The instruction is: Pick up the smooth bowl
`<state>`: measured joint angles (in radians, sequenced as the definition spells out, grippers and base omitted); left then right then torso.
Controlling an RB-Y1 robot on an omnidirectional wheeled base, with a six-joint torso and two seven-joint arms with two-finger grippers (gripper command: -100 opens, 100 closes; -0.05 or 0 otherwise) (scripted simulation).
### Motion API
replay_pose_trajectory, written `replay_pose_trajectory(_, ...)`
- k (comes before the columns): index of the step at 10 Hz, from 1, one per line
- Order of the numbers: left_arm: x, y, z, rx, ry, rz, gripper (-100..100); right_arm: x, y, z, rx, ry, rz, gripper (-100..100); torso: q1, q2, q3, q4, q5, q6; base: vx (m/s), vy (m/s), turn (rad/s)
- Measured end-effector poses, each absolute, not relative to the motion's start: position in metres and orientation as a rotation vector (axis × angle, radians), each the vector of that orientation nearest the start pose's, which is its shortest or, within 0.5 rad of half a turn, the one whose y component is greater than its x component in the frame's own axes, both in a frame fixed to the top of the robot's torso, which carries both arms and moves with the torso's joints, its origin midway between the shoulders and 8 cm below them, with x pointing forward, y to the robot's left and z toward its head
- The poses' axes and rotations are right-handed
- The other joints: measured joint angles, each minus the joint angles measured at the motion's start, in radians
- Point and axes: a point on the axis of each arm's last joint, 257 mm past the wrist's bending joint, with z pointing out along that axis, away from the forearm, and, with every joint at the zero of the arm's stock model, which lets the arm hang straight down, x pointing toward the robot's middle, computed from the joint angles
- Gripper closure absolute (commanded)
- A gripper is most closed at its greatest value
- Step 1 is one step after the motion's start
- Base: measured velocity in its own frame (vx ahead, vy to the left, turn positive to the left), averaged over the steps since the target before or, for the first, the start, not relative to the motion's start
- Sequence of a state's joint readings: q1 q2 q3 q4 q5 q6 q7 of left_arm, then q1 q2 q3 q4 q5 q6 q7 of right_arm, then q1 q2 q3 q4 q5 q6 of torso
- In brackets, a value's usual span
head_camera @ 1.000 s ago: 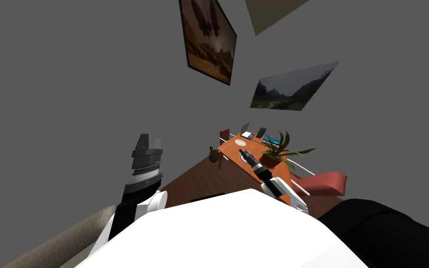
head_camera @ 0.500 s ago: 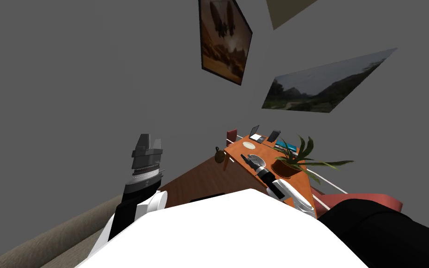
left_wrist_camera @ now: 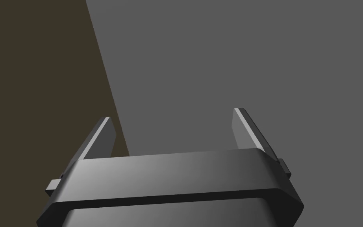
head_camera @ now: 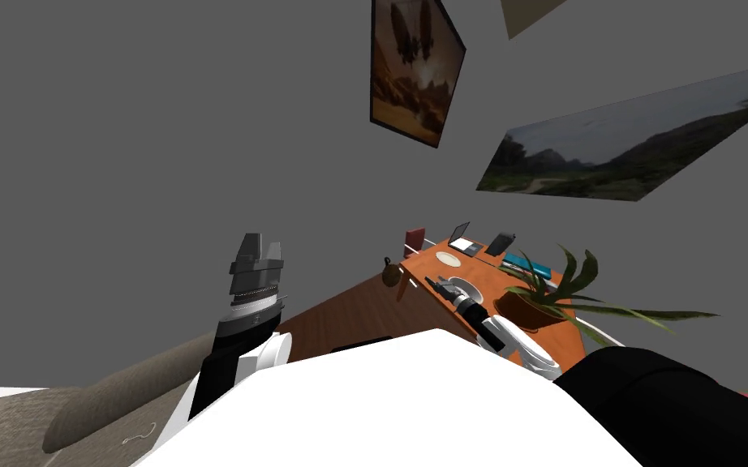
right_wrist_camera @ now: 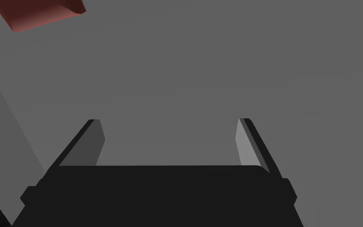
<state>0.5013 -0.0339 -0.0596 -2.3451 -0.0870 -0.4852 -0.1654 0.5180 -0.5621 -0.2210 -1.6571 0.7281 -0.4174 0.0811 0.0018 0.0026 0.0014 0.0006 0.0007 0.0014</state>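
**While both tools stand open and empty, the bowl sits just beside the right one**

As you look down from the head camera, your right tool point(head_camera: 437, 283) reaches out over the orange tabletop point(head_camera: 487, 272). The white bowl point(head_camera: 468, 285) rests on that tabletop just beside the tool's tip, on the side toward the potted plant point(head_camera: 536, 302). You cannot tell from this angle whether tool and bowl touch.

Through the right wrist camera, its two fingers point(right_wrist_camera: 244, 142) stand spread wide with nothing between them, and a flat grey wall lies ahead of them.

Farther out past the tool, a small white plate point(head_camera: 448, 259) lies on the tabletop. Beyond that are an open laptop point(head_camera: 462, 240), a dark tablet point(head_camera: 500, 242) and a teal book point(head_camera: 518, 263). A red chair point(head_camera: 414, 240) stands at the far end. On the side of the tool away from the plant, a round brown object point(head_camera: 391, 274) hangs at the tabletop's edge.

Your left tool point(left_wrist_camera: 172, 114) is raised at your left, well apart from the tabletop and the bowl. Its fingers point(left_wrist_camera: 105, 136) are likewise wide apart and hold nothing.
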Motion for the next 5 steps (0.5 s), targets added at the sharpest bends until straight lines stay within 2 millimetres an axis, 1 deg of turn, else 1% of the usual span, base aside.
replay_pose_trajectory(1, 0.336, 0.252, 0.050, -0.535, 0.635, -1.159, 0, 0.361, -0.447, -0.289, 0.067, 1.807, 0.163, -100, 0.000, 0.000, 0.000, 0.000, 0.000, -0.001, 0.021, 0.026, 0.188)
replay_pose_trajectory(2, 0.336, 0.252, 0.050, -0.535, 0.635, -1.159, 0, 0.355, -0.454, -0.298, 0.062, 1.835, 0.136, -100, -0.001, 0.001, 0.000, 0.000, 0.000, 0.000, 0.022, 0.029, 0.283)
replay_pose_trajectory(3, 0.336, 0.252, 0.050, -0.535, 0.635, -1.159, 0, 0.348, -0.469, -0.309, 0.041, 1.875, 0.095, -100, -0.001, 0.000, 0.000, 0.000, 0.000, -0.001, 0.023, 0.018, 0.127)
replay_pose_trajectory(4, 0.336, 0.252, 0.050, -0.535, 0.635, -1.159, 0, 0.341, -0.477, -0.317, 0.033, 1.902, 0.071, -100, -0.001, 0.001, 0.000, 0.000, 0.000, 0.000, 0.025, 0.024, 0.240)
replay_pose_trajectory(5, 0.336, 0.252, 0.050, -0.535, 0.635, -1.159, 0, 0.329, -0.492, -0.324, 0.011, 1.944, 0.031, -100, -0.001, 0.001, 0.000, 0.000, 0.000, 0.000, 0.024, 0.013, 0.128)
